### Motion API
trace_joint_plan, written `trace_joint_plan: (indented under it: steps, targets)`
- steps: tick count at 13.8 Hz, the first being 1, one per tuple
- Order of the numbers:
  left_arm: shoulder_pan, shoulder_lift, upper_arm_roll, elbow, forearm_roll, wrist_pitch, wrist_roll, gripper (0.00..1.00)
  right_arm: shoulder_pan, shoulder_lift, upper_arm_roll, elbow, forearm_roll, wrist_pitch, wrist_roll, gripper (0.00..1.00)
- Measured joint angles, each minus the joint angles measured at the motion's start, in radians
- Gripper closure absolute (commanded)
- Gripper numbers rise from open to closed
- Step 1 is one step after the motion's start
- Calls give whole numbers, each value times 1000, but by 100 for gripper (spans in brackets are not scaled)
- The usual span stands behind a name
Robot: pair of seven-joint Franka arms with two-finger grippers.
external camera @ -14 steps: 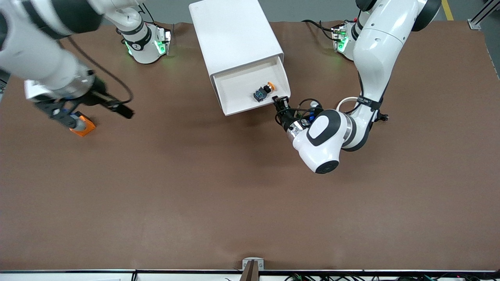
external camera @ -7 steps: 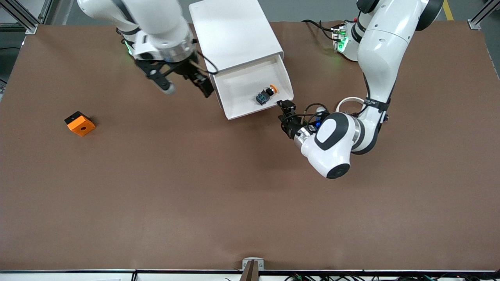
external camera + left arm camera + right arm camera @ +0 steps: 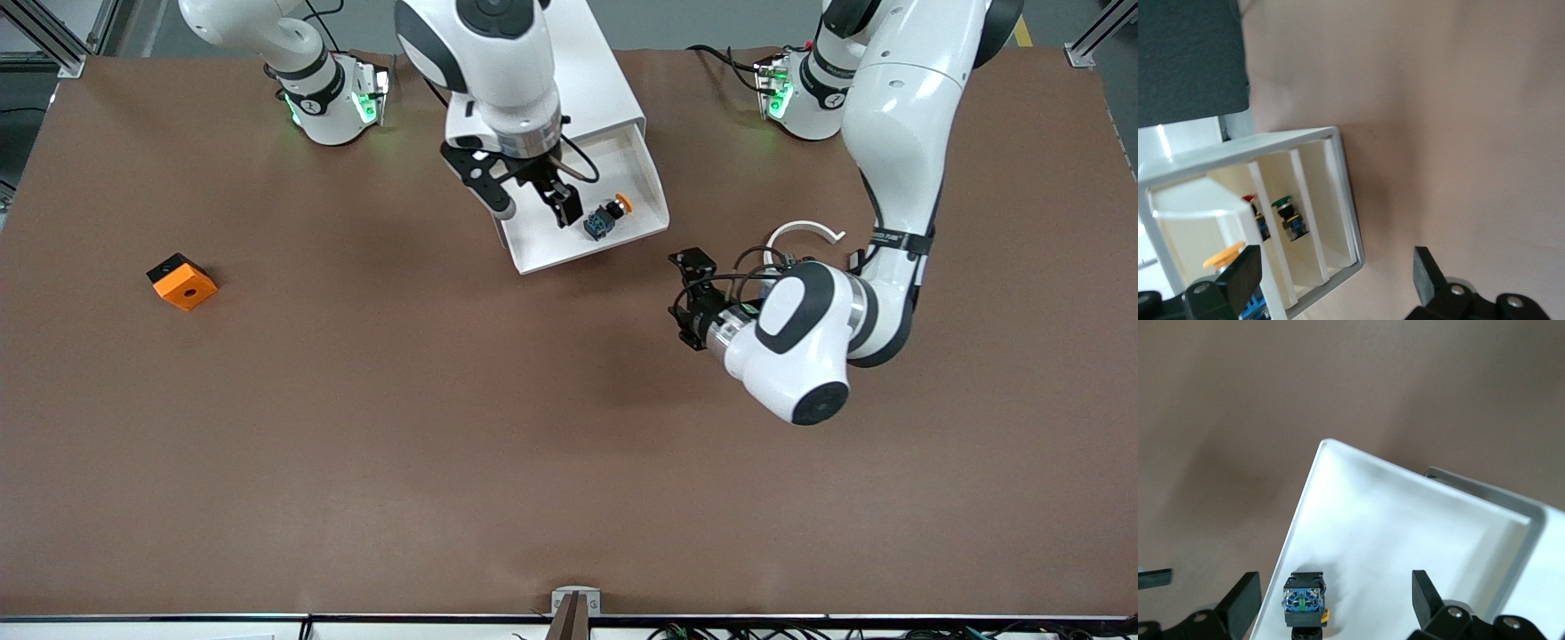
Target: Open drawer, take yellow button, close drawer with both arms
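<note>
The drawer [image 3: 582, 209] is shown pulled out of the cabinet [image 3: 533, 71] by the bench's robot-side edge, with the button [image 3: 605, 216] lying inside. The right gripper [image 3: 531, 203] is held spread over the drawer. The left gripper [image 3: 689, 298], also spread, is held above bare tabletop just beside it.

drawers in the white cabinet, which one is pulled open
The uppermost drawer, pulled out with the button lying in it; the lower drawers sit shut.
</note>
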Motion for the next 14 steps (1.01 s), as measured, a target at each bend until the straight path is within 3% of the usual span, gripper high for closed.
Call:
trace_joint_plan:
  steps: [3, 6, 14]
  targets:
    - [5, -1, 63, 23, 0, 17, 161, 0, 15, 91, -2, 74, -8, 1, 39, 0]
    - [4, -2, 77, 36, 11, 90, 269, 0, 23, 164, -3, 130, -9, 1, 47, 0]
    - [-39, -45, 71, 45, 243, 188, 608, 0, 65, 220, -3, 164, -11, 1, 49, 0]
